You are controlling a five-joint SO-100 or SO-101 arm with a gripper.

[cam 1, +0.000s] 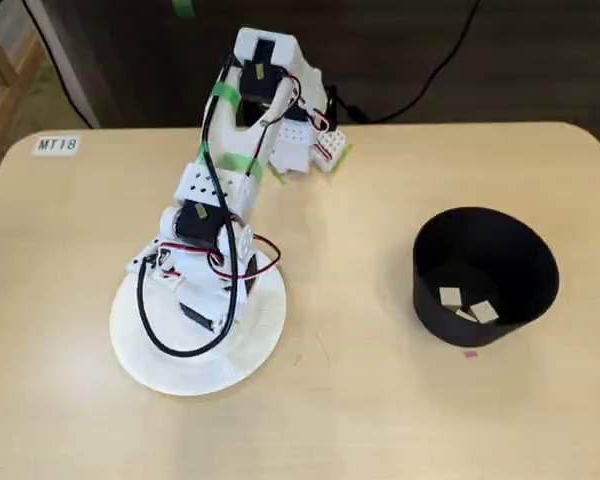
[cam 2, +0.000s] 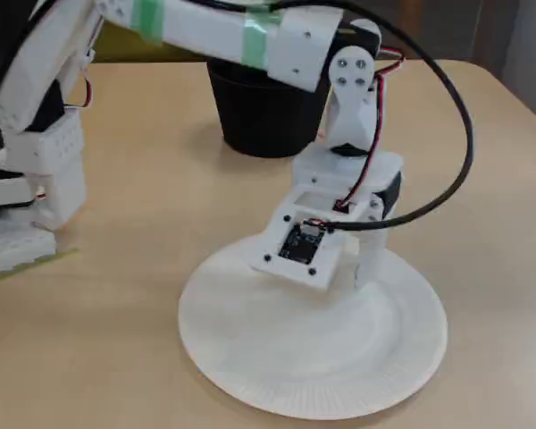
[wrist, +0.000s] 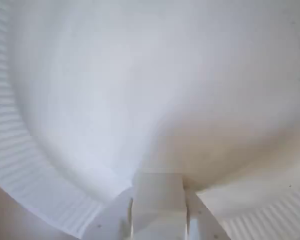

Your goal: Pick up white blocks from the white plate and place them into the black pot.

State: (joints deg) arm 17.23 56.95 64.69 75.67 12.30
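The gripper (wrist: 157,200) is down over the white plate (wrist: 50,190), its jaws closed on one white block (wrist: 158,192) near the plate's rim in the wrist view. In a fixed view, the black pot (cam 1: 485,275), well apart from the plate, holds three white blocks (cam 1: 468,305) on its floor.

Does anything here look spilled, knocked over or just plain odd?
Nothing stands out. The black pot stands upright with white blocks lying inside, none spilled on the table. The white plate lies flat, and the gripper is down on it, closed on a white block.
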